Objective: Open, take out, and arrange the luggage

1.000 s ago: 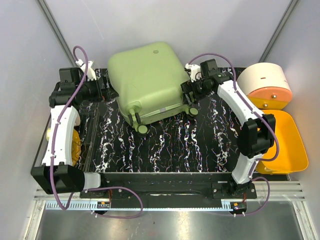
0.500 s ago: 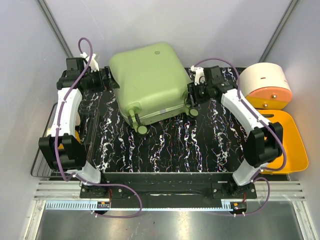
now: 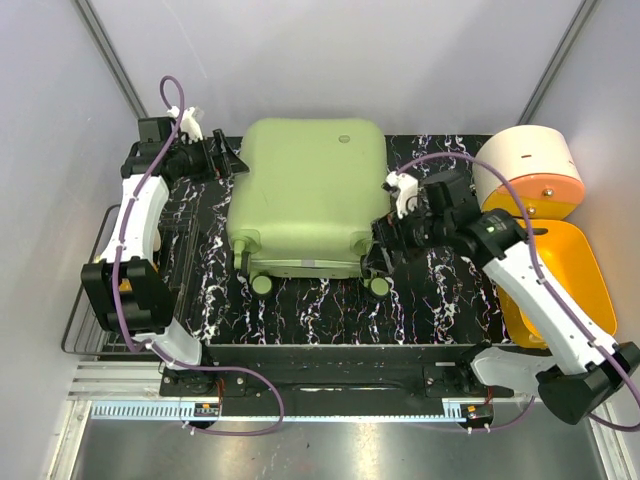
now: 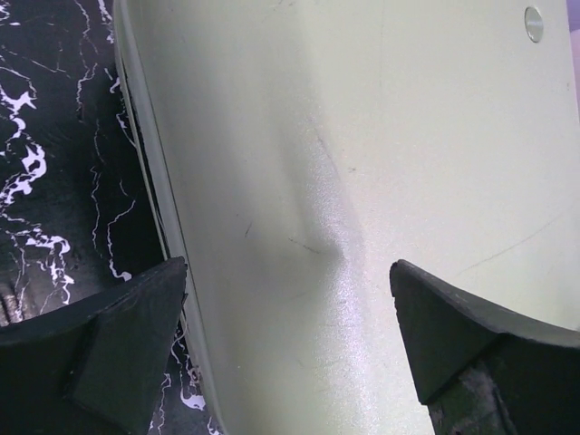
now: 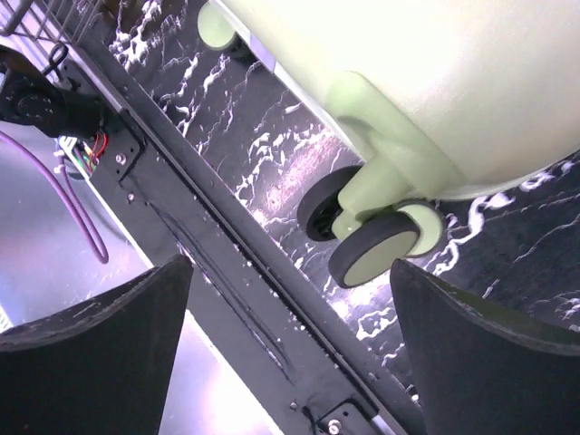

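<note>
Both my pincers gape wide: left gripper point(image 3: 222, 160) at the far left corner of the luggage point(image 3: 305, 190), right gripper point(image 3: 385, 245) beside its near right wheels point(image 5: 372, 245).

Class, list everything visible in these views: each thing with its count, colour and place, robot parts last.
luggage: one, pale green, lying closed mid-table
wheels: two sets seen, green and black, luggage's near edge
table: one, black with white veins, under the luggage
drum: one, white and orange, beyond table's right edge
tray: one, yellow-orange, just nearer than the drum
cables: two, purple, along the arms
left gripper: one, black, open, luggage's far-left corner
right gripper: one, black, open, by near-right wheels
</note>
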Motion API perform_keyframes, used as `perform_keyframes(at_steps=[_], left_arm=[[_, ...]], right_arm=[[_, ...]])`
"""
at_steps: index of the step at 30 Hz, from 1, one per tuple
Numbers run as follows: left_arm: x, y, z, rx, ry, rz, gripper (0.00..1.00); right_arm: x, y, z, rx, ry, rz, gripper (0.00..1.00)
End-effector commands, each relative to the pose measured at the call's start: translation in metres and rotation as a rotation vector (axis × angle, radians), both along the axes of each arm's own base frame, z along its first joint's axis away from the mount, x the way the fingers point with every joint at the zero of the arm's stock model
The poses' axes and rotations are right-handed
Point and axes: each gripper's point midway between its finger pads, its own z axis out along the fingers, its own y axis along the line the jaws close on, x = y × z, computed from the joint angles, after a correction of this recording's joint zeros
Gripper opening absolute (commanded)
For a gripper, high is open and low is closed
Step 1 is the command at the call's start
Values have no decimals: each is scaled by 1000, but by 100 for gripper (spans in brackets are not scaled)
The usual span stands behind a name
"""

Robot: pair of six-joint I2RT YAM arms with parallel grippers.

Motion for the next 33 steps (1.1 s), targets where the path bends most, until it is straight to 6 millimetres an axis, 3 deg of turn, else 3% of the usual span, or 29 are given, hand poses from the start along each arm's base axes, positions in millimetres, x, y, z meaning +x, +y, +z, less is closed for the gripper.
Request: perform_keyframes(at_steps=[1,3,6,8,10,11,13,14,15,17,18,20,22,24,25,27,28,29,30,31,32,33], left_arm=[[6,-17,6,-54,-43,-69,99],[7,-27,0,-63,-28,-107,98],[9,-58,-8,-88,-16,-217,93],[8,-88,-27,-89,22,-312,90],[8,-118,-28,-75,4,-411,87],[10,-129,-46,-74,47,-443,86],[17,-153,-40,-38,-6,-527,84],[20,-160,-60,-25,42,-548,84],[31,-166,-45,-15,-4,-555,83],[43,-172,-54,-9,-2,-575,83],[54,-175,-31,-9,-69,-579,83],[64,-166,-19,27,-101,-566,84],[77,-141,25,79,-214,-493,89],[80,-116,52,121,-270,-414,93],[72,-93,83,141,-317,-355,93],[55,-63,95,174,-305,-283,95],[23,-55,122,198,-353,-282,95],[8,-48,95,227,-278,-276,96],[-10,-44,91,254,-271,-276,96],[-42,-41,110,282,-334,-279,97],[-60,-38,78,283,-257,-292,98],[-76,-37,73,285,-251,-302,99]], right_arm=[[15,-16,42,-19,-172,4,100],[27,-41,44,-51,-219,-27,100],[38,-69,43,-44,-264,-14,100],[50,-95,30,-91,-272,-47,100],[58,-111,14,-166,-305,-1,99],[58,-114,8,-191,-309,19,98],[59,-121,-6,-247,-338,66,93],[57,-121,-9,-250,-343,84,90],[56,-121,-11,-264,-374,127,88],[54,-119,-17,-258,-402,171,79],[55,-118,-20,-269,-435,210,76],[57,-117,-26,-268,-464,234,68],[52,-110,-35,-242,-482,306,64],[49,-105,-43,-215,-485,354,58],[46,-99,-45,-182,-482,373,57],[47,-93,-54,-159,-461,389,56],[52,-89,-54,-145,-473,388,55],[53,-86,-58,-127,-443,373,54],[50,-78,-62,-110,-431,392,53],[54,-71,-61,-98,-448,395,53],[52,-62,-63,-81,-428,401,53],[50,-57,-67,-85,-425,407,53]])
